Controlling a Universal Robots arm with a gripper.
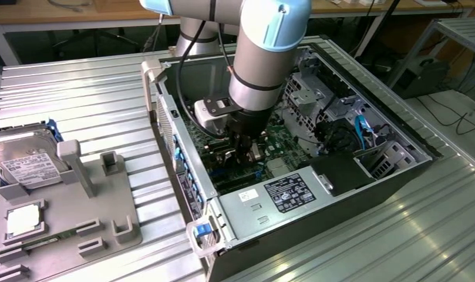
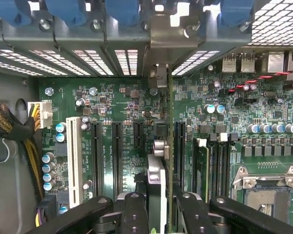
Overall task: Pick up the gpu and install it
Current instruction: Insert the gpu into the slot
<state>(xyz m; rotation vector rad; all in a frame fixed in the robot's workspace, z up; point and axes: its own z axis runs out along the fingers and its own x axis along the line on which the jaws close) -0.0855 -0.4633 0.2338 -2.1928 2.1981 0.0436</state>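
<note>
Your wrist view shows the gripper (image 2: 158, 207) clamped on the gpu (image 2: 162, 146), held edge-on with its bracket end at the rear slot wall, standing over the motherboard (image 2: 112, 102) slots. The exterior view shows the arm (image 1: 260, 53) reaching near-vertically down into the open PC case (image 1: 339, 200), gripper at its 6 o'clock end; a hard drive (image 1: 22, 158) sits on the fixture at 9 o'clock.
</note>
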